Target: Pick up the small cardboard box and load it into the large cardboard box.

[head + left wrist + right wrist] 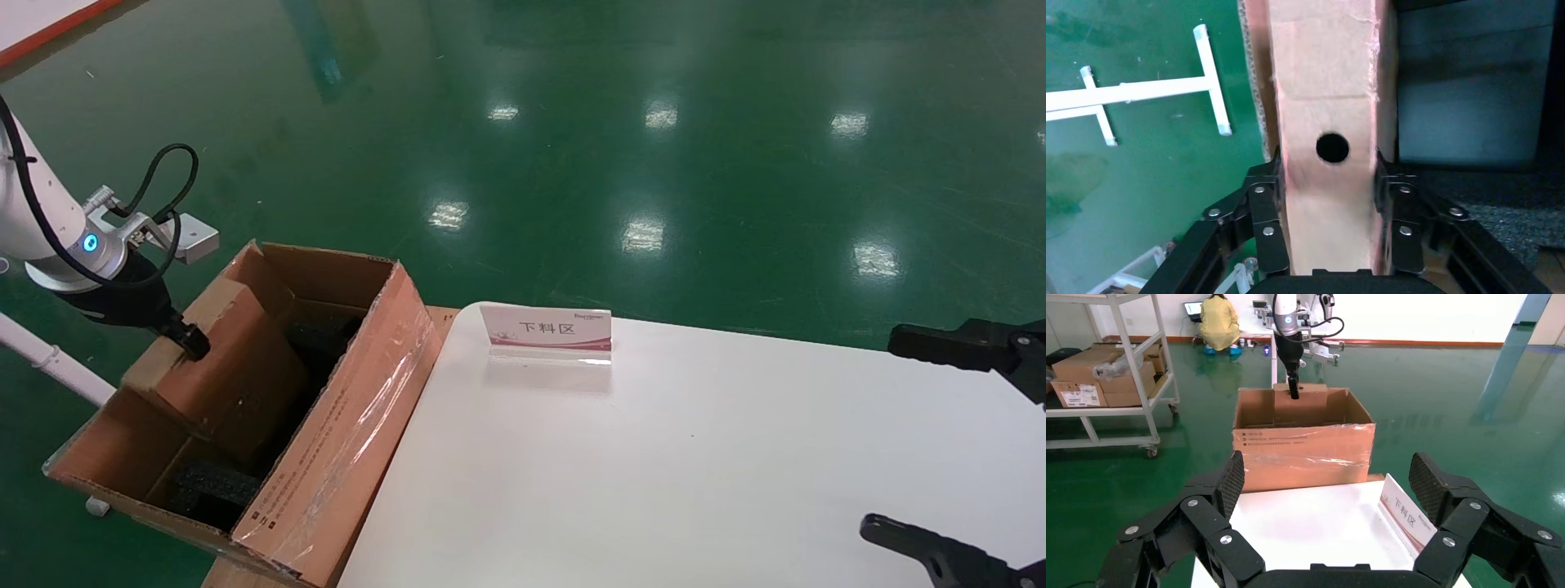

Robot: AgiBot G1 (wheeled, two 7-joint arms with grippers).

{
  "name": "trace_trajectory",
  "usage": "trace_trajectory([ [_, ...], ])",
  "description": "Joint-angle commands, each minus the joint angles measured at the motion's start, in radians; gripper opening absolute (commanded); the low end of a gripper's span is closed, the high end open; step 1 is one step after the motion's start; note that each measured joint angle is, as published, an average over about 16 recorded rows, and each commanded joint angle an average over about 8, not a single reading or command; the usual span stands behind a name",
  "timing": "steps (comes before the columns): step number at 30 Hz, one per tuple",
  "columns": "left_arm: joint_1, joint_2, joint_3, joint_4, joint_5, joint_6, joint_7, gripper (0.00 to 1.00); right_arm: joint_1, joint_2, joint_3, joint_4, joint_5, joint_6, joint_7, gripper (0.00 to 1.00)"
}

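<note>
Your left gripper [192,343] pinches the small box [225,367] tilted inside the big box [359,408], so releasing now may wedge it on the foam [216,486]; your right gripper [1327,490] idles spread.

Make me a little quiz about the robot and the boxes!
1. True or false: the small box lies on the white table.
2. Which gripper holds the small box: A) left gripper, B) right gripper?
3. What black stuff sits inside the large box?

Key
1. False. It sits tilted, partly down inside the large box.
2. A. The left gripper's fingers press both sides of the small box by its round hole; the right gripper hangs open over the table.
3. Foam.
</note>
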Motion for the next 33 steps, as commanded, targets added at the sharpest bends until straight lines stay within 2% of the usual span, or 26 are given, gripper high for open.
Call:
trace_trajectory([
  [1, 0.000, 0.000, 0.000, -0.001, 0.000, 0.000, 0.000, 1.00, 0.000, 0.000, 0.000, 0.000, 0.000, 0.000, 0.000, 1.00],
  [15, -0.038, -0.014, -0.023, -0.047, -0.026, 0.001, 0.026, 1.00, 0.000, 0.000, 0.000, 0.000, 0.000, 0.000, 0.000, 1.00],
  [26, -0.161, -0.121, -0.119, -0.283, -0.152, -0.004, 0.084, 1.00, 0.001, 0.000, -0.001, -0.001, 0.000, 0.000, -0.001, 1.00],
  [33, -0.193, -0.191, -0.166, -0.418, -0.231, -0.027, 0.087, 1.00, 0.001, 0.000, -0.001, -0.001, 0.001, 0.000, -0.001, 1.00],
])
